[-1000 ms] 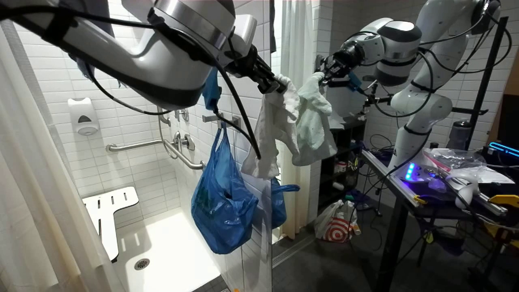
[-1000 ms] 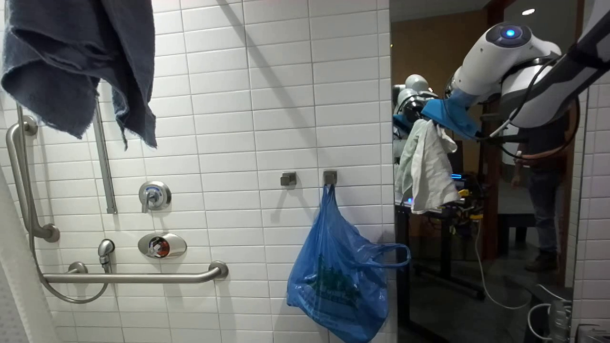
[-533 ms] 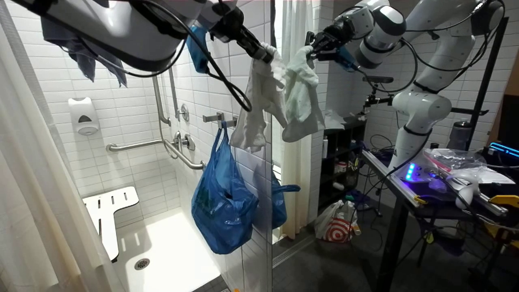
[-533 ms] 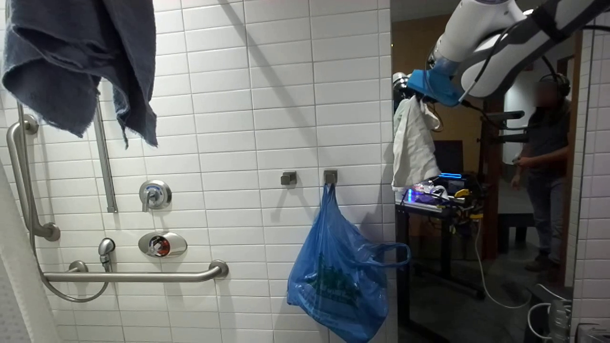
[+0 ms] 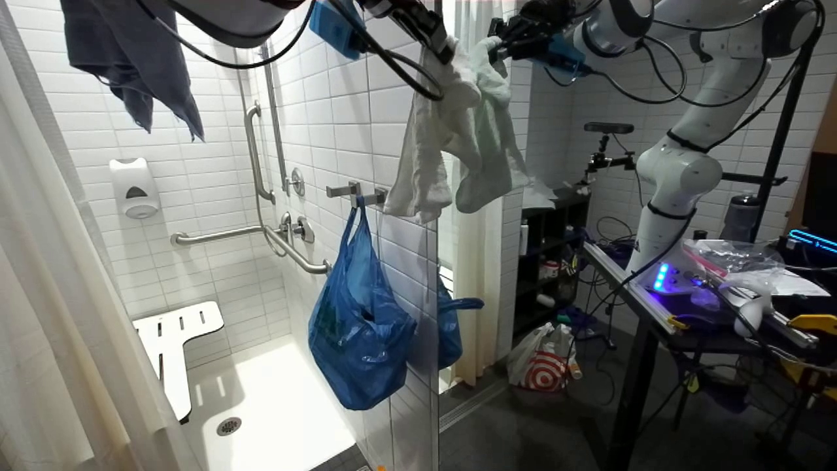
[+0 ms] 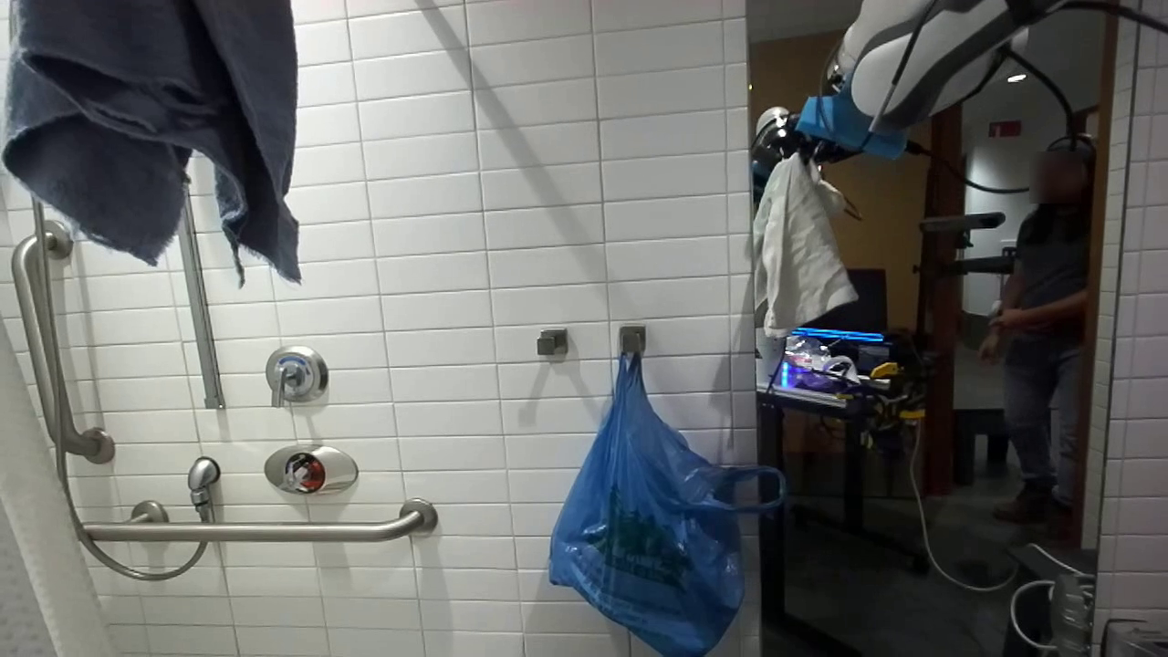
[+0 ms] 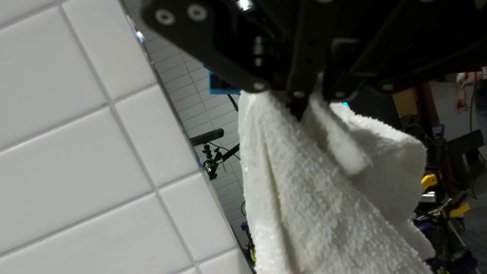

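Note:
A white terry towel point(image 5: 425, 163) hangs in loose folds from my gripper point(image 5: 444, 53), which is shut on its upper part. In the wrist view the fingers of the gripper point(image 7: 310, 102) pinch the towel point(image 7: 315, 198), with cloth bunched between them and a flap spreading right. The gripper stands high, close to the mirror point(image 6: 995, 566), where a second image of towel and arm appears. Lower down, a blue plastic bag point(image 6: 648, 547) hangs from a square wall hook point(image 6: 632, 338). Beside it another square hook point(image 6: 551, 343) carries nothing.
A dark blue towel point(image 6: 155, 119) hangs at upper left. Along the tiled wall run a grab bar point(image 6: 265, 532) and shower valve point(image 6: 297, 374). A shower curtain point(image 5: 52, 275) and a folding seat point(image 5: 171, 340) stand on the left. A person shows in the mirror.
My gripper has risen along the mirror, carrying the towel up with it. It first drew left, then came slightly back right. The blue bag and dark towel have stayed put.

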You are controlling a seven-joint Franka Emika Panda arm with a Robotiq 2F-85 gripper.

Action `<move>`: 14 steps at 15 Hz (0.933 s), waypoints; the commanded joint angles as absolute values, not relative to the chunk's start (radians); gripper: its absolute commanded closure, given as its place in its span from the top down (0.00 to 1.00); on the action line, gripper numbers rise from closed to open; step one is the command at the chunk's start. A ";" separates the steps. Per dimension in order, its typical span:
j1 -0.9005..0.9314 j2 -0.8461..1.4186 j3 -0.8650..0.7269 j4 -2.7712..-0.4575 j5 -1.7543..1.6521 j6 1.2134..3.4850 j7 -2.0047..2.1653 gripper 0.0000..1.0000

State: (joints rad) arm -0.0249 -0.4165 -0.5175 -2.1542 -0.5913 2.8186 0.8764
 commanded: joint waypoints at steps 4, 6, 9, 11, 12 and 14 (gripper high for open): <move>-0.101 -0.370 -0.454 -2.107 -0.334 2.799 0.603 0.06; -0.121 -0.355 -0.432 -2.096 -0.318 2.797 0.587 0.06; -0.123 -0.348 -0.431 -2.093 -0.318 2.797 0.587 0.06; -0.124 -0.348 -0.431 -2.093 -0.318 2.797 0.586 0.06; -0.124 -0.348 -0.431 -2.093 -0.318 2.797 0.586 0.06; -0.124 -0.348 -0.431 -2.093 -0.318 2.797 0.586 0.06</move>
State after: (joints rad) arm -0.1239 -0.3481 -0.4312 -2.0926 -0.3183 2.7967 0.5858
